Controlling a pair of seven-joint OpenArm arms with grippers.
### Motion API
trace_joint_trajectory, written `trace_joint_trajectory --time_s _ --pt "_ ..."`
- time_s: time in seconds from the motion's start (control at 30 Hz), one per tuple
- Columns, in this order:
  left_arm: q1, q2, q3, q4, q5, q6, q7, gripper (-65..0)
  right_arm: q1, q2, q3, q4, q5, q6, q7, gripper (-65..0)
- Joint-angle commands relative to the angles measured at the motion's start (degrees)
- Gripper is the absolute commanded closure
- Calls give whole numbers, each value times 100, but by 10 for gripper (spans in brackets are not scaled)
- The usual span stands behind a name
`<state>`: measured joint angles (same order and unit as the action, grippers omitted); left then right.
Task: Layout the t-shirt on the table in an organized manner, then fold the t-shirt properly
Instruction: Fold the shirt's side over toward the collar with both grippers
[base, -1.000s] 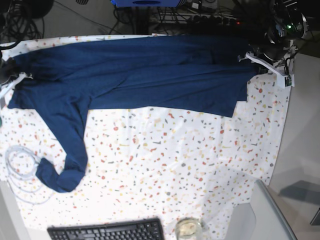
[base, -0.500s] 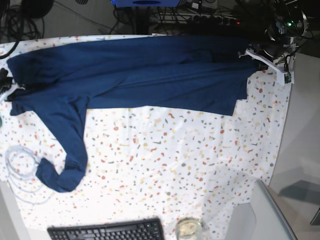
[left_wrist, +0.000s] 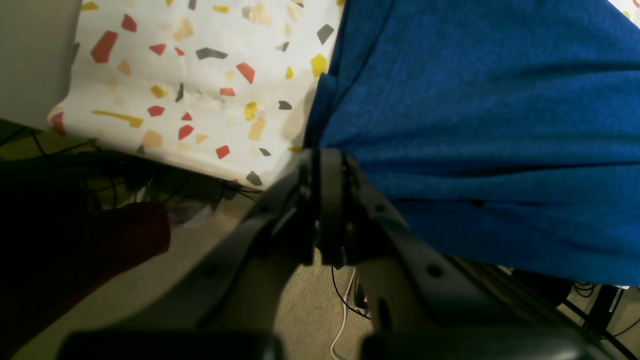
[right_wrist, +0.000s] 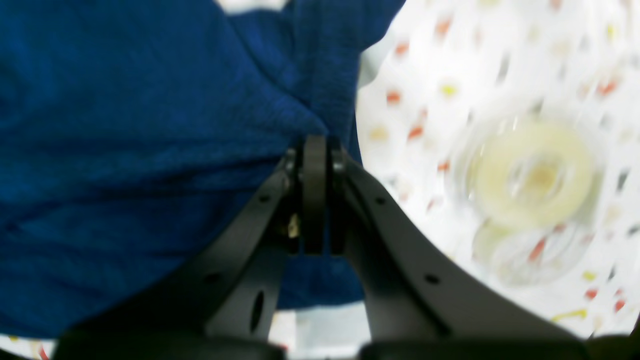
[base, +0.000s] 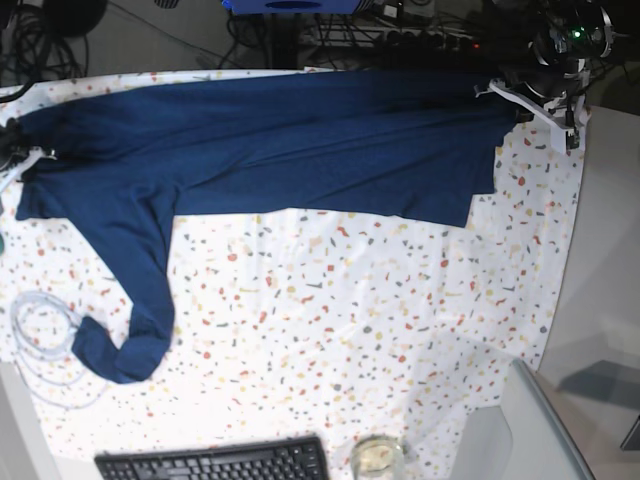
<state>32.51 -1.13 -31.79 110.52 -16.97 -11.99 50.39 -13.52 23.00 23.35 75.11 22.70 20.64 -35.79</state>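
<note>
The dark navy t-shirt lies stretched across the far side of the speckled table, and one long part trails down to a bunched end at the left. My left gripper is at the far right corner, shut on the t-shirt's edge. The table cover and the floor below show beside it. At the left edge, my right gripper is shut on a pinch of the t-shirt. Blue cloth fills the left of that blurred view.
A black keyboard and a glass jar sit at the near edge. A white cable coil lies at the left. A pale tape roll rests beside my right gripper. Cables and a power strip lie behind the table. A grey panel stands at the near right.
My left gripper has moved toward the table's far edge with the cloth, drawing the right end of the t-shirt back. The right gripper shifted slightly at the left edge and kept its hold.
</note>
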Motion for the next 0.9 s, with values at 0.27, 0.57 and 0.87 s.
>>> trace_joint_trajectory --time_s 0.27,0.57,0.87 --pt "-47 -41 19 65 5 16 -94 0 205 25 60 -289 20 6 216 -2" --pt "-20 -41 -8 65 14 43 -76 0 266 34 87 -184 20 -12 172 -213" --pt "-20 -120 -175 214 -30 43 -76 -355 64 25 535 669 20 -3 172 -299"
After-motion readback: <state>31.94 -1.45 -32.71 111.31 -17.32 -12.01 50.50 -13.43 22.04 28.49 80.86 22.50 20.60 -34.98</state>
